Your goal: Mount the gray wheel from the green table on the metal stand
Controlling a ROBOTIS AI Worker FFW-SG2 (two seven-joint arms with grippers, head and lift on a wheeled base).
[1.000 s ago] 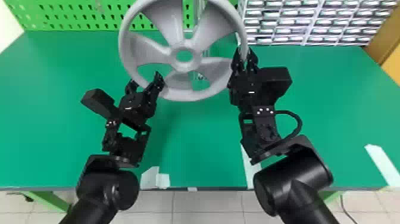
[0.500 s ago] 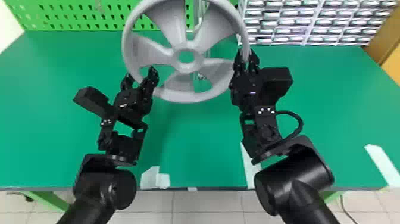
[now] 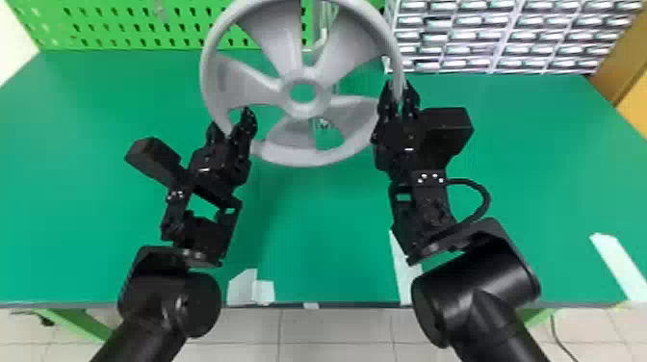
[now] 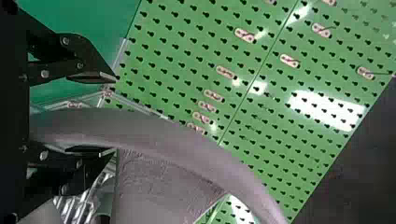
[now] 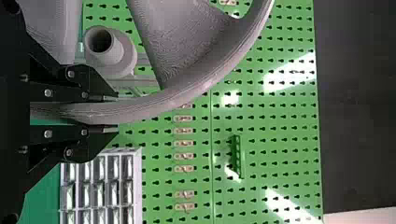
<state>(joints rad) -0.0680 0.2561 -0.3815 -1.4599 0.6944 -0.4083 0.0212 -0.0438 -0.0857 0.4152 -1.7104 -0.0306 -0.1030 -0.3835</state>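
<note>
The gray wheel point(image 3: 305, 156) is held up over the green table point(image 3: 308, 207), its hub facing the head camera. My right gripper point(image 3: 398, 87) is shut on the rim's right side; in the right wrist view my right gripper point(image 5: 116, 113) pinches the rim of the wheel point(image 5: 187, 95). At the lower left of the rim is my left gripper point(image 3: 231, 120). In the left wrist view my left gripper point(image 4: 114, 114) is open around the wheel point(image 4: 187, 140), with space on one side. Behind the wheel is the metal stand point(image 3: 323, 36), partly hidden; its round gray holder point(image 5: 109, 51) shows beside the rim.
A green pegboard point(image 3: 110, 29) rises at the table's back. A rack of small drawers point(image 3: 481, 38) stands at the back right, close beyond my right gripper. Pale tape strips point(image 3: 250, 287) lie near the front edge.
My left gripper has risen slightly, and its fingers have drawn somewhat closer together around the rim. The wheel has barely moved. My right gripper keeps hold of it.
</note>
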